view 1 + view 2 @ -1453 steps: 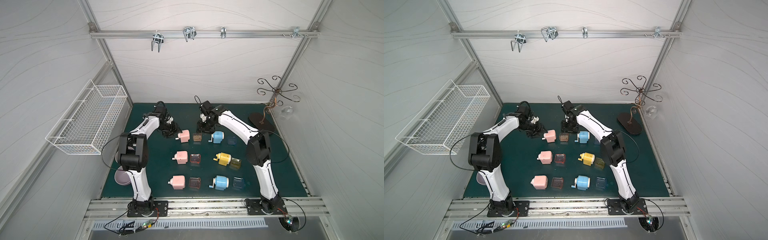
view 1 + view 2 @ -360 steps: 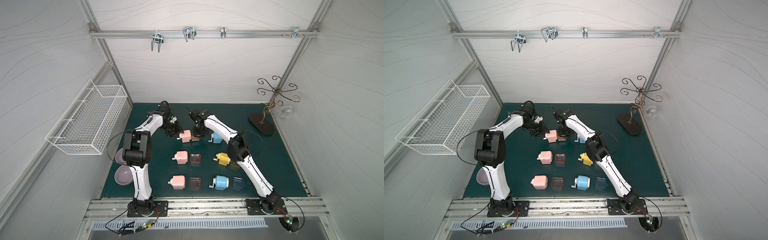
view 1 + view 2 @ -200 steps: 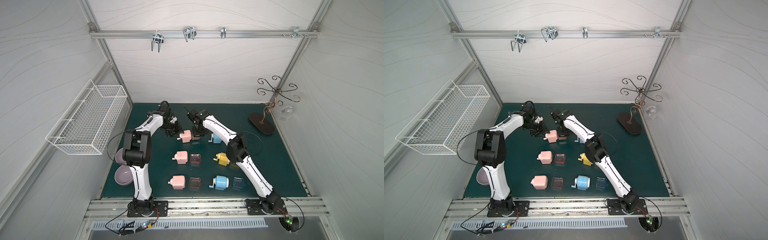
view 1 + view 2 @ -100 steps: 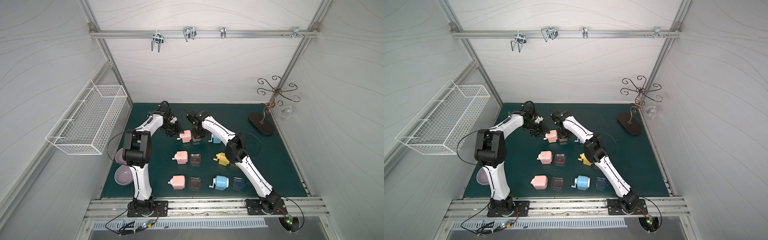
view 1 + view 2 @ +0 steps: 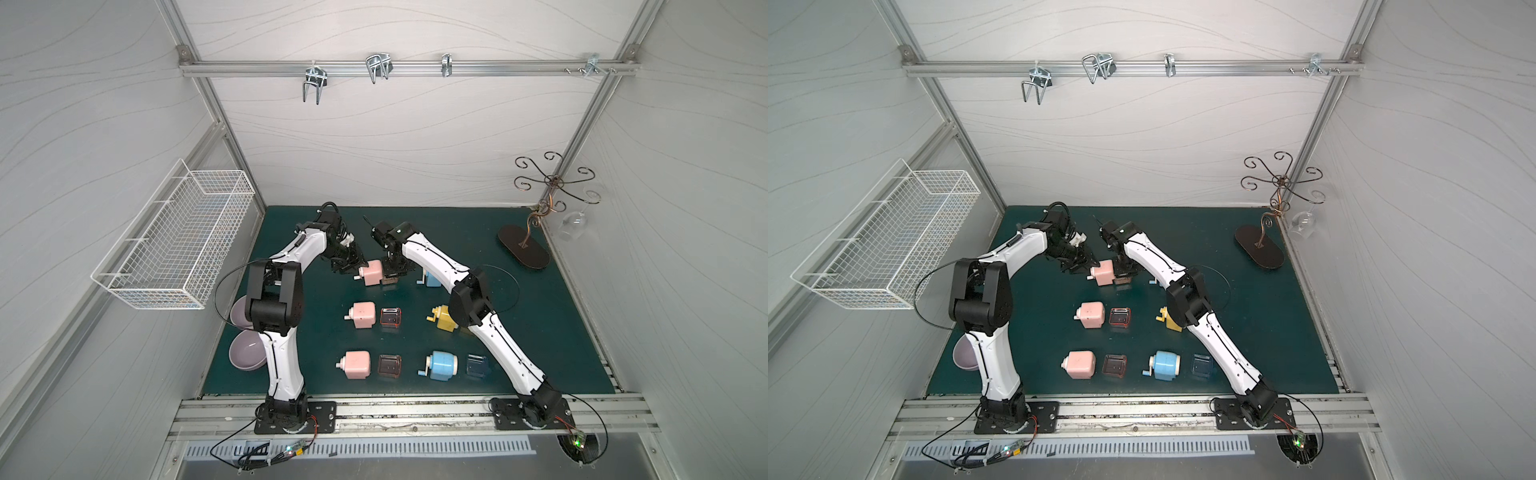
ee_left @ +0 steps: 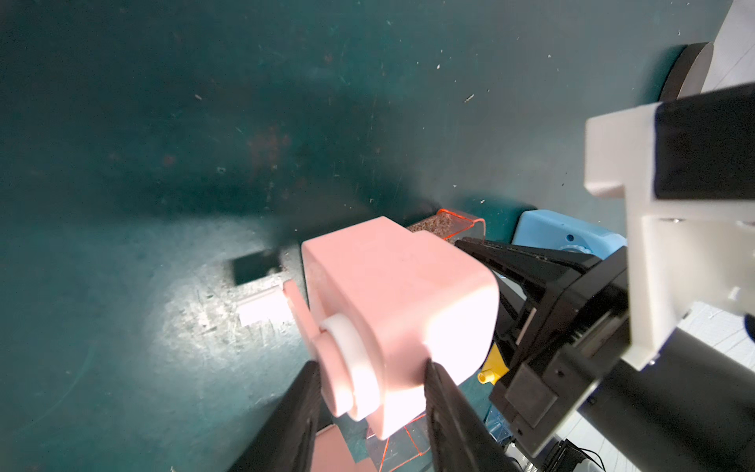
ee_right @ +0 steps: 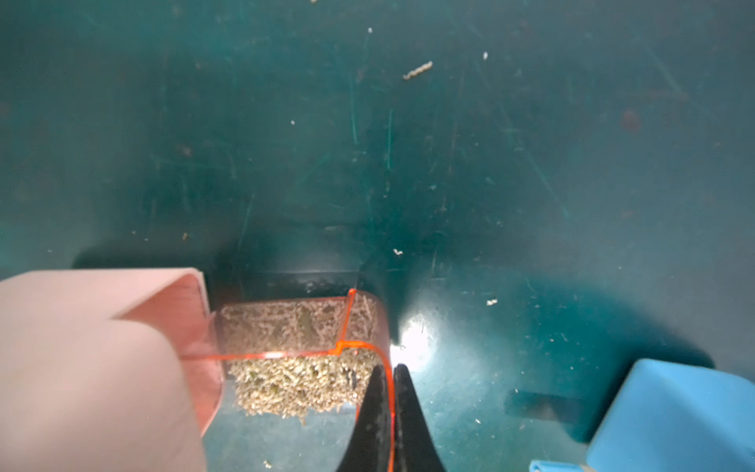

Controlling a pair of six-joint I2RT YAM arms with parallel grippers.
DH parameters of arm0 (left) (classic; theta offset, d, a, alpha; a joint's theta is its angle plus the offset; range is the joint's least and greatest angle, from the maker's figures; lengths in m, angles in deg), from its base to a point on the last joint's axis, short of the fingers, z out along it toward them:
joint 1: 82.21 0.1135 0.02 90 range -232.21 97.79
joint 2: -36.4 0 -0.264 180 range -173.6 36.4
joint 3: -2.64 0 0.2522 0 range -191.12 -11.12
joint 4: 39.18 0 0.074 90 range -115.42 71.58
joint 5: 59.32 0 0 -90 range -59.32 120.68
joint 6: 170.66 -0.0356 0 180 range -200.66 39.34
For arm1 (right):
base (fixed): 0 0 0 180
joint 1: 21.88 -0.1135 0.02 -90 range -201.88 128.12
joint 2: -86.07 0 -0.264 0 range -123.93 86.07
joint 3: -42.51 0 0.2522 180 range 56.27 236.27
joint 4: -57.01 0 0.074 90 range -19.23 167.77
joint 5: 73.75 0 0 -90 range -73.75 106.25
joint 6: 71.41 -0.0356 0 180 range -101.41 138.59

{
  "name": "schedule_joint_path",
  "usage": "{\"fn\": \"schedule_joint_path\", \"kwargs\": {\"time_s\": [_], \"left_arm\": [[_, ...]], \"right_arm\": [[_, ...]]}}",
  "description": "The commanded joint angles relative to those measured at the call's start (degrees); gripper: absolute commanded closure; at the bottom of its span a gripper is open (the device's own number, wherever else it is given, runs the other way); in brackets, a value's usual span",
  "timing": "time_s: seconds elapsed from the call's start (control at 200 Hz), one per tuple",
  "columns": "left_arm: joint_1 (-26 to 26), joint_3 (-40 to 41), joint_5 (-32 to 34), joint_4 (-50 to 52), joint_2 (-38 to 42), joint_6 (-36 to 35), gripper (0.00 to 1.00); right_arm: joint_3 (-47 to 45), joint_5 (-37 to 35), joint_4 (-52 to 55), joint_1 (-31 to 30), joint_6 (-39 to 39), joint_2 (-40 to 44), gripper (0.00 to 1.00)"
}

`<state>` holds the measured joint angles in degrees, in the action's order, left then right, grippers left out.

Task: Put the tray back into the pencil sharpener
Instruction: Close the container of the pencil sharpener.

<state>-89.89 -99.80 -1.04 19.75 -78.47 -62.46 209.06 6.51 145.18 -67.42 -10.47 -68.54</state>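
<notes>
**Top views**
- Left gripper (image 5: 354, 269): set against the crank end of the pink pencil sharpener (image 5: 372, 272). The jaws are too small to read in both top views.
- Right gripper (image 5: 392, 274): faces the left gripper from the sharpener's opposite end, with the sharpener between the two.
- Tray (image 5: 390, 282): directly under the right gripper's tips and touching the sharpener's open end.
- Blue sharpener (image 5: 431, 280): just beside the right gripper, on the side away from the left gripper and partly hidden by the right arm.

**Left wrist view**
- Left gripper (image 6: 371, 370): its two black fingers (image 6: 294, 417) are closed on the crank end of the pink pencil sharpener (image 6: 392, 298), one on each flank.
- Tray (image 6: 459, 222): beyond the sharpener, at the end farthest from this gripper; only an orange rim and brown fill show.
- Right gripper (image 6: 463, 245): its tips point at that far end.
- Blue sharpener (image 6: 564, 235) and yellow sharpener (image 6: 495, 363): both lie behind the right gripper.

**Right wrist view**
- Right gripper (image 7: 393, 378): the jaws are all but together, pinching the thin orange end wall of the tray (image 7: 302, 339).
- Tray: clear orange and filled with shavings (image 7: 294, 384). It extends away from the tips towards the pink pencil sharpener (image 7: 94, 355). Its far end is just inside the sharpener's opening and most of its length is outside.
- Blue sharpener (image 7: 674, 412): apart from the tips, on the side opposite the tray.
- Green mat (image 7: 408, 122): scuffed and flecked with shavings, it lies beyond the tips.
</notes>
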Motion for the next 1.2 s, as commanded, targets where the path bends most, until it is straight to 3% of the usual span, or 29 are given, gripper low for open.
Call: {"fn": "schedule_joint_path", "kwargs": {"time_s": [0.0,1.196], "left_arm": [[-0.5,-2.0,-0.2,1.1,-1.2,-0.9,0.55],[-0.8,-2.3,0.4,1.7,-1.8,-1.4,0.54]], "right_arm": [[0.8,2.0,1.2,-0.8,0.4,-1.6,0.95],[-0.5,2.6,-3.2,-1.0,-0.4,2.6,0.96]]}}
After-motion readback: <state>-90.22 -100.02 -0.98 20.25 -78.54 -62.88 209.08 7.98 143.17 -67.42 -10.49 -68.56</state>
